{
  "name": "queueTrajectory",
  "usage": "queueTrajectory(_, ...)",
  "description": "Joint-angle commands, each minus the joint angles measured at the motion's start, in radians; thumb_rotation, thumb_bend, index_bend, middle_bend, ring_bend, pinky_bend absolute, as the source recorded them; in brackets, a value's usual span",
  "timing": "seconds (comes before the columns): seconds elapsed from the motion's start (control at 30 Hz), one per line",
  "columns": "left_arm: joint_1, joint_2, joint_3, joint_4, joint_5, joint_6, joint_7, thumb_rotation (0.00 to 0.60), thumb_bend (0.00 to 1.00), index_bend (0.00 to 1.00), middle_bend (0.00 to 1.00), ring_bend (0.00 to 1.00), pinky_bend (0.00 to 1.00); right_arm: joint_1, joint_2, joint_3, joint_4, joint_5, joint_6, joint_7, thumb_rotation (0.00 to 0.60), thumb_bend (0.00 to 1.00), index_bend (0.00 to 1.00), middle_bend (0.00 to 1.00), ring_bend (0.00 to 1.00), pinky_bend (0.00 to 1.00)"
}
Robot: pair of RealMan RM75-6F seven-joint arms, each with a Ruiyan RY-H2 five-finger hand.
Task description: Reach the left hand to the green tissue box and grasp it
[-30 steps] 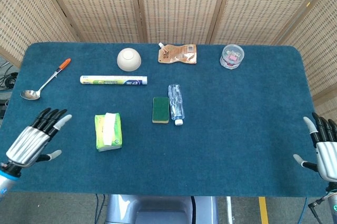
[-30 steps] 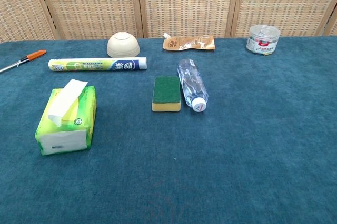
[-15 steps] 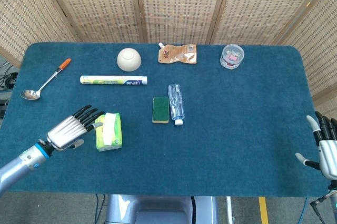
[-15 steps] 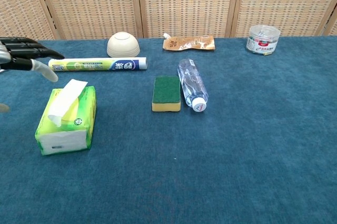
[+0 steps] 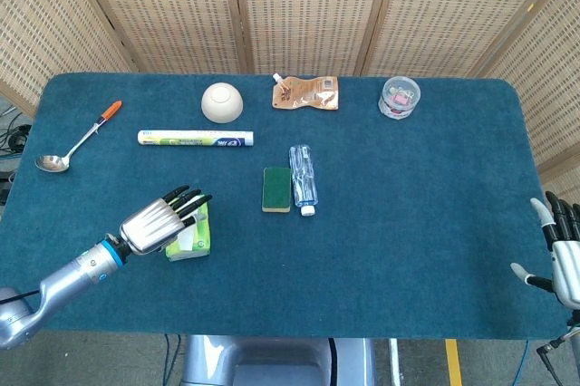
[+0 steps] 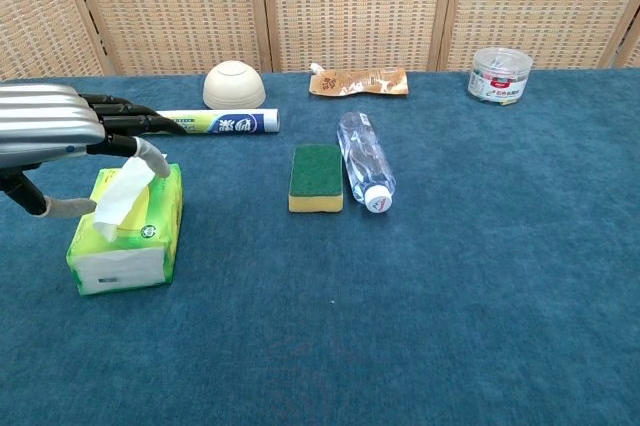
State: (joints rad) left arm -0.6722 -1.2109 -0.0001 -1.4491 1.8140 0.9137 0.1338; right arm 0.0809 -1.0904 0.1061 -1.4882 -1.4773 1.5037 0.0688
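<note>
The green tissue box (image 6: 130, 236) lies on the blue table at the front left, a white tissue sticking out of its top. In the head view the green tissue box (image 5: 193, 239) is mostly covered. My left hand (image 5: 163, 221) hovers right over it, fingers spread and stretched forward, holding nothing. In the chest view the left hand (image 6: 60, 131) hangs above the box's far left corner, thumb down beside the box. My right hand (image 5: 564, 259) stays open at the table's right front edge.
A green sponge (image 5: 277, 188) and a lying water bottle (image 5: 304, 178) sit mid-table. Behind them are a long tube (image 5: 195, 139), a white bowl (image 5: 222, 101), a brown pouch (image 5: 306, 93) and a clear tub (image 5: 400, 96). A spoon (image 5: 77, 142) lies at the far left.
My left hand has travelled from the table's left front edge rightward and now hangs over the tissue box. The right hand has drifted slightly sideways.
</note>
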Motion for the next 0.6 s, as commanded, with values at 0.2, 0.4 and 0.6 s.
queueTrajectory(0.2, -0.022, -0.040, 0.010, 0.000, -0.034, -0.028, 0.056, 0.600, 0.40, 0.25, 0.02, 0.04, 0.14, -0.002, 0.004, 0.002, -0.001, 0.002, 0.002, 0.011, 0.600, 0.00, 0.00, 0.00, 0.00, 0.00)
queueTrajectory(0.4, -0.030, -0.070, 0.016, 0.018, -0.036, -0.021, 0.073, 0.600, 0.50, 0.50, 0.28, 0.31, 0.37, -0.002, 0.006, 0.002, 0.000, 0.003, 0.000, 0.016, 0.600, 0.00, 0.00, 0.00, 0.00, 0.00)
queueTrajectory(0.6, -0.039, -0.094, 0.023, 0.025, -0.042, -0.020, 0.092, 0.600, 0.62, 0.68, 0.43, 0.44, 0.49, -0.003, 0.008, 0.003, 0.000, 0.004, 0.002, 0.024, 0.600, 0.00, 0.00, 0.00, 0.00, 0.00)
